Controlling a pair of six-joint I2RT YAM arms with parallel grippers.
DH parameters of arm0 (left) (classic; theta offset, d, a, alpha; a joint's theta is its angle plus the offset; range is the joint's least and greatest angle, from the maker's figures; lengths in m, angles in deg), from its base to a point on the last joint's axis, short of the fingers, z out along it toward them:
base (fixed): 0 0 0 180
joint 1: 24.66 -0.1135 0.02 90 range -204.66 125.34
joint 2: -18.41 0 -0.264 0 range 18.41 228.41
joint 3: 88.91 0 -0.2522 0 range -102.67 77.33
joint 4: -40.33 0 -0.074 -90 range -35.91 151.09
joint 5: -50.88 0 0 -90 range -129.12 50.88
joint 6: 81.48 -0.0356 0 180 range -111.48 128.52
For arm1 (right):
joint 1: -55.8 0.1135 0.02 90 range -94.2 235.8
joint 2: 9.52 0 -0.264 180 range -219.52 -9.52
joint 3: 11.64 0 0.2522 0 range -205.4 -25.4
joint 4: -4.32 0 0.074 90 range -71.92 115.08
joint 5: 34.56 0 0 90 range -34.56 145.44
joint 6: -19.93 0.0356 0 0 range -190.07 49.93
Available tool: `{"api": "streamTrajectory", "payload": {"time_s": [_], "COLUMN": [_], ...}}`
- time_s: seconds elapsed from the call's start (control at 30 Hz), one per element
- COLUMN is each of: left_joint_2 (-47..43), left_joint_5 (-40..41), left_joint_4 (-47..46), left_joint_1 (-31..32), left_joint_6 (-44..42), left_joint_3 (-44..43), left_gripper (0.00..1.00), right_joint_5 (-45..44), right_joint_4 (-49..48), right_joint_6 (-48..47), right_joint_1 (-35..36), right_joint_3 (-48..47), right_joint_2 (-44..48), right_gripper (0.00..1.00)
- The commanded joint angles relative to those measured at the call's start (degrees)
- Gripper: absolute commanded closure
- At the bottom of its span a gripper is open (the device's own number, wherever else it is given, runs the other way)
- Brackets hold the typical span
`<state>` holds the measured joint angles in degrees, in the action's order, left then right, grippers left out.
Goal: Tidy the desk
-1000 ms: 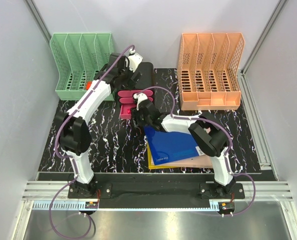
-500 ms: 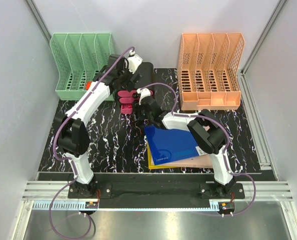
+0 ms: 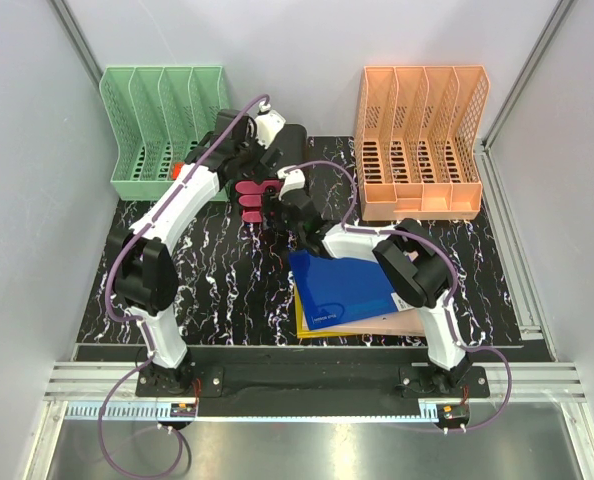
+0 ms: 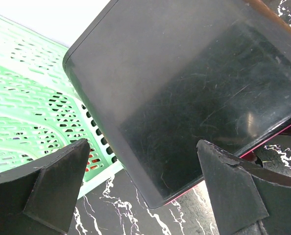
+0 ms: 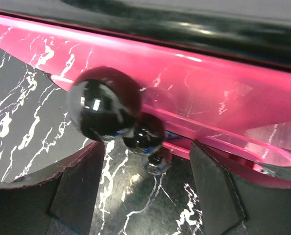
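The desk (image 3: 217,280) is black with white veining. A black flat slab (image 3: 295,145) lies at the back centre, its corner over a glossy pink holder (image 3: 249,193). My left gripper (image 3: 267,150) is open, and in the left wrist view (image 4: 141,143) the slab's corner (image 4: 184,88) sits between its fingers, untouched. My right gripper (image 3: 279,207) is open at the pink holder (image 5: 209,107). Shiny black balls (image 5: 104,110) on the holder sit just above the gap between its fingers (image 5: 82,181).
A green file rack (image 3: 162,130) stands back left, close to the slab (image 4: 23,112). An orange file rack (image 3: 422,140) stands back right. A blue folder (image 3: 342,285) lies on yellow and beige folders (image 3: 407,322) near the front centre.
My right gripper has moved farther back, up to the pink holder. The holder has shifted back toward the black slab and looks shorter. The left arm has barely moved.
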<state>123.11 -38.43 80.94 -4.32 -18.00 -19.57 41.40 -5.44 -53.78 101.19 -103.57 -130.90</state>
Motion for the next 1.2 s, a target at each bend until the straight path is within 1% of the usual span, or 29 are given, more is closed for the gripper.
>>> {"api": "streamTrajectory", "payload": {"time_s": [0.0, 0.07, 0.13, 0.2, 0.3, 0.43, 0.57, 0.73, 0.9, 1.17], "left_joint_2": [0.0, -0.4, -0.6, -0.6, -0.6, -0.3, -0.4, -0.6, -0.5, -1.2], "left_joint_5": [-1.0, -0.9, -0.9, -0.9, -0.9, -1.1, -1.3, -1.5, -1.5, -1.7], "left_joint_4": [6.5, 6.5, 6.6, 6.5, 6.6, 6.5, 6.5, 6.5, 6.5, 6.5], "left_joint_1": [0.0, 0.0, 0.0, -0.1, -0.1, -0.1, -0.2, -0.1, -0.3, -0.3], "left_joint_6": [-1.4, -1.6, -1.8, -1.8, -1.6, -1.2, -1.2, -1.3, -1.3, -1.2], "left_joint_3": [2.7, 2.8, 3.1, 3.1, 3.1, 2.9, 3.1, 3.0, 3.1, 3.3], "left_gripper": [0.02, 0.02, 0.02, 0.02, 0.02, 0.02, 0.02, 0.02, 0.02, 0.02], "right_joint_5": [-2.0, -1.3, -0.3, 0.2, 0.9, 1.8, 0.9, 4.2, 3.2, -3.0], "right_joint_4": [-1.8, -2.2, -4.6, -7.3, -8.5, -7.8, -6.4, -0.4, 8.9, 10.3], "right_joint_6": [-0.7, -0.6, 0.2, 1.2, 1.9, 2.2, -0.3, 1.1, 3.1, 3.0], "right_joint_1": [-0.4, -0.4, -0.4, -0.4, -0.2, 0.8, 2.6, 3.0, 3.0, 3.0], "right_joint_3": [-4.1, -3.5, -0.6, 3.4, 7.2, 10.5, 12.0, 8.9, 1.5, -4.4], "right_joint_2": [-2.0, -1.7, -0.4, 2.2, 6.1, 10.7, 12.1, 8.9, 3.9, -1.0], "right_gripper": [0.21, 0.21, 0.21, 0.21, 0.2, 0.16, 0.09, 0.07, 0.06, 0.04]}}
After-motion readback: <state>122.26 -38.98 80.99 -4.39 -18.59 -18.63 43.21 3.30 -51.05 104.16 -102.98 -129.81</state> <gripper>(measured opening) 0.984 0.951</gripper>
